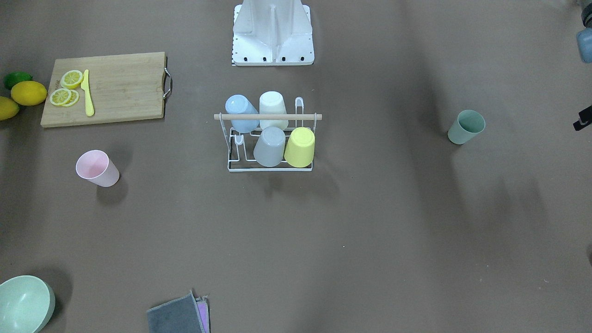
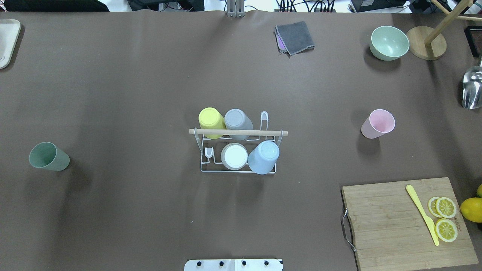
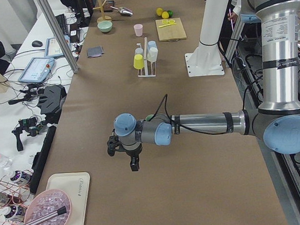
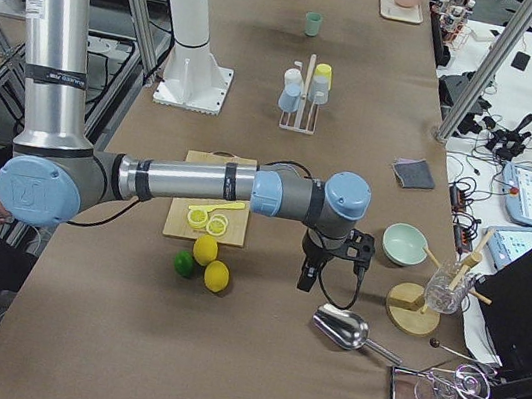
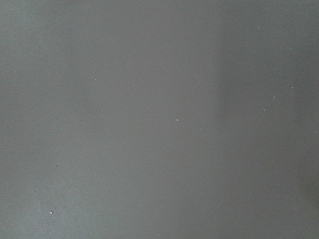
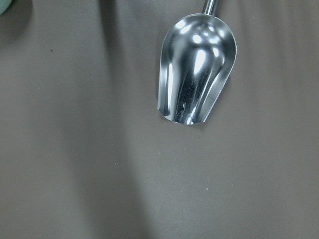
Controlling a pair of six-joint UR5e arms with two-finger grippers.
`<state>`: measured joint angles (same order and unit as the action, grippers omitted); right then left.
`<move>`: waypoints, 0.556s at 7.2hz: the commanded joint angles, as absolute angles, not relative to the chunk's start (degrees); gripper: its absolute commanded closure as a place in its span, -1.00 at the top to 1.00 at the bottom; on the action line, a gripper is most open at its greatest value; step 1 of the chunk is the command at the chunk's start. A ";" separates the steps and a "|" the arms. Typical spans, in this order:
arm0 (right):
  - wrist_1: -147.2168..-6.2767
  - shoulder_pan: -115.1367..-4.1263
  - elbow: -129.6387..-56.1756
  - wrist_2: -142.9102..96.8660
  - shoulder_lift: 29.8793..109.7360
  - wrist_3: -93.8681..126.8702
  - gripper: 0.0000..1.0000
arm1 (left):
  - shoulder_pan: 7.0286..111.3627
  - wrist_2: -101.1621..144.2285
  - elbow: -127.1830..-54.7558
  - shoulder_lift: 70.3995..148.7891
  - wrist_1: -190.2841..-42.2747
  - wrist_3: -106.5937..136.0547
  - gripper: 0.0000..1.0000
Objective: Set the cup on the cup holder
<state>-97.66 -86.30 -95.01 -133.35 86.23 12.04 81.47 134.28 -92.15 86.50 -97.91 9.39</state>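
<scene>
White wire cup holder point(image 2: 241, 171): mid-table, light wooden rod across its top; yellow cup point(image 2: 211, 118), grey cup point(image 2: 237, 120), white cup point(image 2: 234, 156) and blue cup point(image 2: 264, 157) upside down on its prongs; two prongs bare.
Green cup point(image 2: 49, 156): upright on the table, well apart from the cup holder, robot's left side.
Pink cup point(image 2: 377, 123): upright on the table, right side, off the cup holder.
Left gripper point(image 3: 134, 164): above bare table at the left end; fingers wide apart.
Right gripper point(image 4: 308, 275): above the table near a metal scoop point(image 6: 195, 69); fingers likewise wide apart.
</scene>
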 commanded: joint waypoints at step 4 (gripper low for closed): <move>-100.36 -85.87 -95.89 -133.77 83.69 13.09 0.99 | 81.65 134.21 -87.80 85.96 -97.91 0.35 0.94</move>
